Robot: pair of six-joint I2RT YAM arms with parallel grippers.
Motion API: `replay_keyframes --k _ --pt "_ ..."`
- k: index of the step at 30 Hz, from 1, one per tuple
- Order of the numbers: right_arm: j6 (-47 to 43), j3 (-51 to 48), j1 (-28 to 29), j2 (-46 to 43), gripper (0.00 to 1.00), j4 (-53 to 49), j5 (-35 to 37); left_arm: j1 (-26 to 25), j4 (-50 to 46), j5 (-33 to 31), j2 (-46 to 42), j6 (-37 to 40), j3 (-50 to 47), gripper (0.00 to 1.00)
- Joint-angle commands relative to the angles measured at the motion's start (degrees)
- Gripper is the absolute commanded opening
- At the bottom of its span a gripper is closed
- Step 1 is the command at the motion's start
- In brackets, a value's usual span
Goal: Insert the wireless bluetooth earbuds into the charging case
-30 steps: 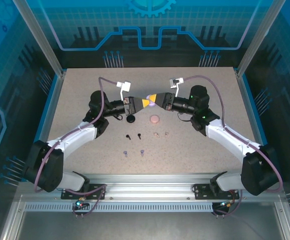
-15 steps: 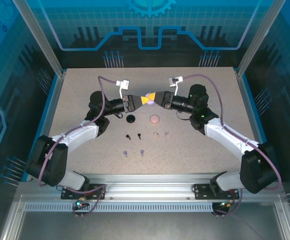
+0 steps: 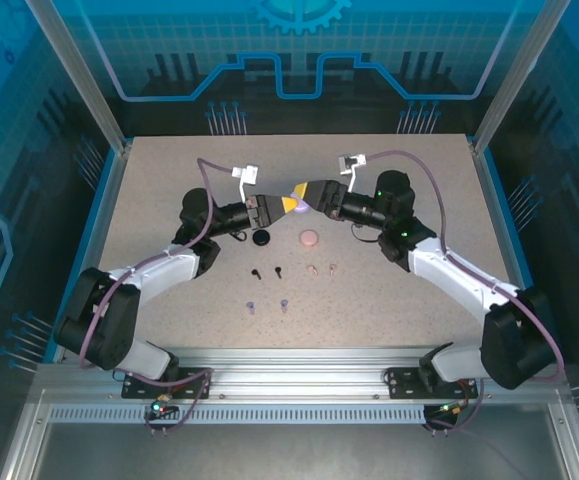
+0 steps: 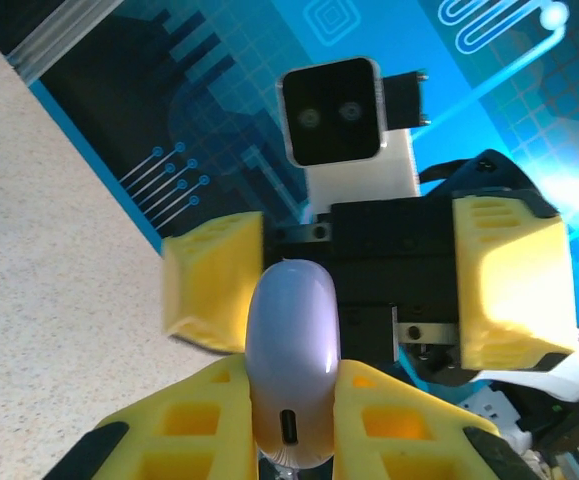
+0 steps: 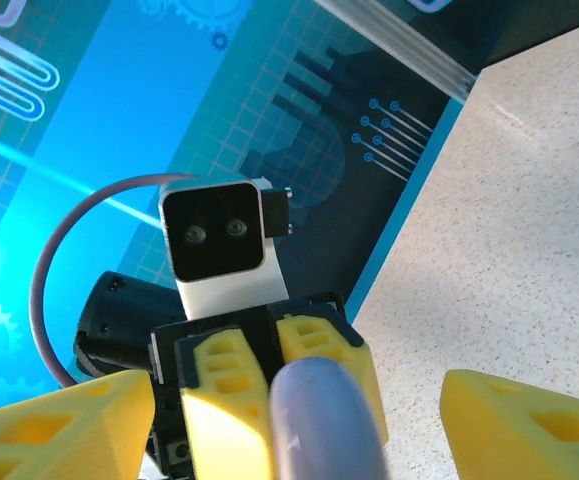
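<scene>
My left gripper (image 4: 291, 378) is shut on a lilac round charging case (image 4: 291, 340), held on edge above the table with its port facing the left wrist camera. My right gripper (image 5: 299, 440) is open, its yellow fingers (image 5: 59, 430) standing wide on either side of the same case (image 5: 324, 420) without touching it. From above, the two grippers meet nose to nose, left (image 3: 287, 205) and right (image 3: 311, 194). On the table lie two black earbuds (image 3: 267, 271), two pale pink earbuds (image 3: 322, 268) and two purple earbuds (image 3: 267, 305).
A black round case (image 3: 261, 238) and a pink round case (image 3: 309, 238) sit on the speckled table (image 3: 409, 160) just below the grippers. Blue walls and an aluminium frame ring the table.
The left gripper has tilted and eased slightly down and left with the lilac case. The right gripper has opened around it.
</scene>
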Motion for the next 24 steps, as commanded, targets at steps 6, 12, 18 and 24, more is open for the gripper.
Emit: replay_keyframes --k 6,12,18,24 --pt "-17.78 -0.07 0.98 -13.37 0.81 -26.47 13.62 -0.10 -10.62 -5.29 -5.52 11.10 -1.25 0.00" --pt "-29.43 3.56 5.63 -13.18 0.81 -37.31 19.02 -0.10 -17.62 -6.10 -8.12 16.87 -0.79 0.00" --pt "-31.43 5.78 8.45 -9.20 0.80 -36.38 21.62 -0.35 -21.34 -5.19 -9.68 19.50 -0.37 0.00" --pt "-30.77 7.57 8.74 -6.06 0.80 -33.96 21.23 -1.24 -23.82 -4.91 -10.50 21.22 -0.22 0.00"
